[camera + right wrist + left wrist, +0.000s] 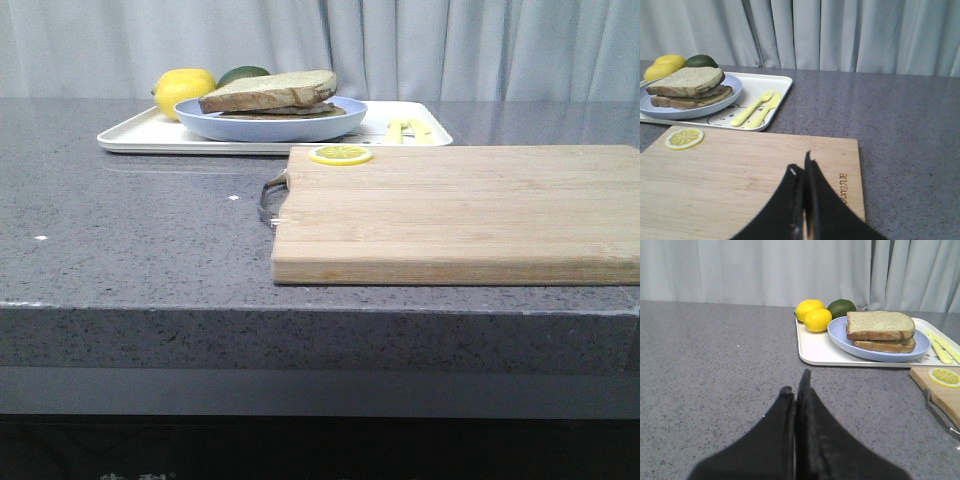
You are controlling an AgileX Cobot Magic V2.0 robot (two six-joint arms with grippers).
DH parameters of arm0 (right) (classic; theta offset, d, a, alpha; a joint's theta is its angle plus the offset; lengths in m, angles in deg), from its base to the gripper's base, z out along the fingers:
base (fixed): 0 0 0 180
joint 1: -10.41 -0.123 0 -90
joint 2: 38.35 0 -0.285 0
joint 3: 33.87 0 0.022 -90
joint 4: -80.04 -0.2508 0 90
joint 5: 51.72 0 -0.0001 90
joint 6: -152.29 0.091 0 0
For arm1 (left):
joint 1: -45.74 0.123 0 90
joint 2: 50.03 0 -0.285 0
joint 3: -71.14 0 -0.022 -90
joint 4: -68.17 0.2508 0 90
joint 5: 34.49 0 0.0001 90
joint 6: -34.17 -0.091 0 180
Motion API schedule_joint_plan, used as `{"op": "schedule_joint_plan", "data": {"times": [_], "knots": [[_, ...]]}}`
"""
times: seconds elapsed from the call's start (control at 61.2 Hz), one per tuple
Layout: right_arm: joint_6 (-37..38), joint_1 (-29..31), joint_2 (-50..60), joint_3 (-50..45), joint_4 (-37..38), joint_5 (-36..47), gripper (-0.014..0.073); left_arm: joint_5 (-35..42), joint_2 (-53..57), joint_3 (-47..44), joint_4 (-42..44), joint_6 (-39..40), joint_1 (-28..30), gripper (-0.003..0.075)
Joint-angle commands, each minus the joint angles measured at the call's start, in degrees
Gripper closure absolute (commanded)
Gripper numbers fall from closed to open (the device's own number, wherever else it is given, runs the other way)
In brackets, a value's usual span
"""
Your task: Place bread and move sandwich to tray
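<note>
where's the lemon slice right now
The lemon slice lies flat on the bamboo cutting board, at its far left corner in the front view, just in front of the white tray.

Bamboo cutting board [455,213], metal handle [270,198] at its left end, lemon slice [340,155] on its far left corner. Two lemons [812,315], one avocado [841,306]. Yellow fork [753,108] and knife [764,110], side by side. Grey speckled counter [130,230]. Grey curtain [450,45] behind.

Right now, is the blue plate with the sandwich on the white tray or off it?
On it. The blue plate sits inside the white tray, beside the lemons.
</note>
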Motion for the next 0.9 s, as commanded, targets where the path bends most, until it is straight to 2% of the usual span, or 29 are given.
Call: {"op": "schedule_joint_plan", "data": {"times": [0.0,0.098,0.278,0.621,0.686,0.882], "knots": [[-0.51,-0.12,-0.11,1.6,-0.41,4.04,0.0652,7.85,1.44,-0.63,-0.21,0.36,0.92,0.0739],[-0.51,-0.12,-0.11,1.6,-0.41,4.04,0.0652,11.68,5.95,-5.2,-0.21,0.36,3.2,0.0739],[-0.51,-0.12,-0.11,1.6,-0.41,4.04,0.0652,11.87,15.1,-12.86,-0.32,0.36,7.33,0.0739],[-0.51,-0.12,-0.11,1.6,-0.41,4.05,0.0652,13.28,14.94,-24.13,-0.73,0.36,8.35,0.0739],[-0.51,-0.12,-0.11,1.6,-0.41,4.05,0.0652,10.97,14.94,-24.18,-0.82,0.36,8.35,0.0739],[-0.51,-0.12,-0.11,1.6,-0.41,4.05,0.0652,10.75,14.94,-24.18,-0.82,0.36,8.35,0.0739]]}}
